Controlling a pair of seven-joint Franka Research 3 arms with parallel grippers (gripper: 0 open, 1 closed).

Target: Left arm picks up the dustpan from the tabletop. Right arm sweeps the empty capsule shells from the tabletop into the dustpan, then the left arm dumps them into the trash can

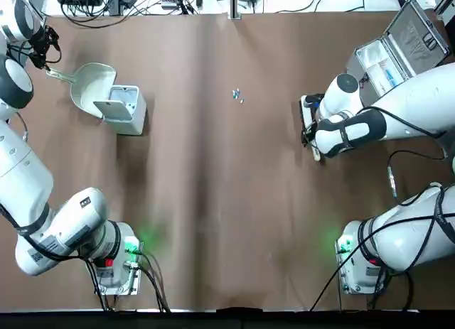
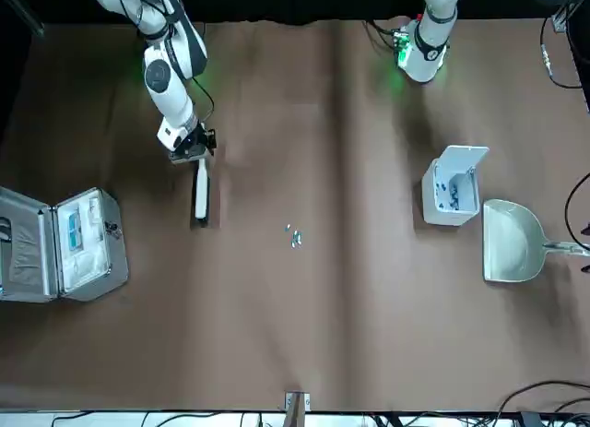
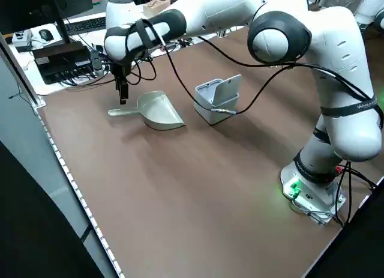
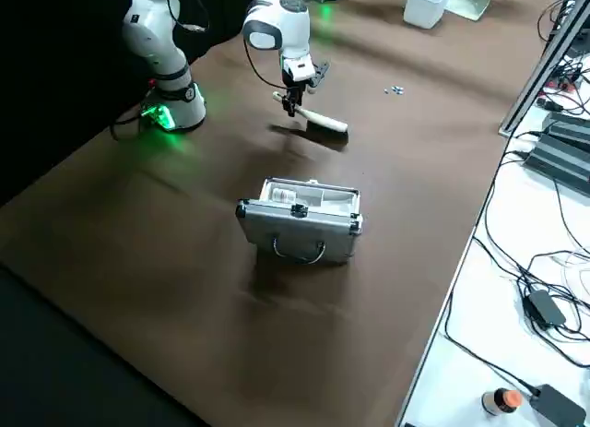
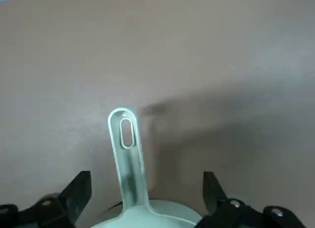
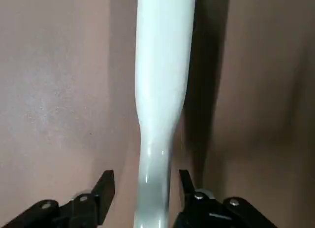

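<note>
Between the spread fingers of the left gripper point(image 5: 142, 198) lies the dustpan's thin handle, untouched, with the tips clear of it on both sides. That dustpan point(image 1: 92, 87) rests flat on the tabletop point(image 1: 213, 222) at the robot's far left, its long axis running across the table, handle end toward the table's left edge and its mouth toward the trash can point(image 1: 122, 109). The can stands just beside the pan's mouth, flap lid raised, with small blue bits inside. Capsule shells point(image 1: 237, 95) lie in a tiny cluster near the table's middle, well apart from both pan and can, nothing between them. On the right, the right gripper point(image 6: 145, 186) has its fingers set around the handle of a white brush point(image 2: 200, 193); whether they pinch it cannot be told. A silver case point(image 2: 64, 243) sits open at the far right.
</note>
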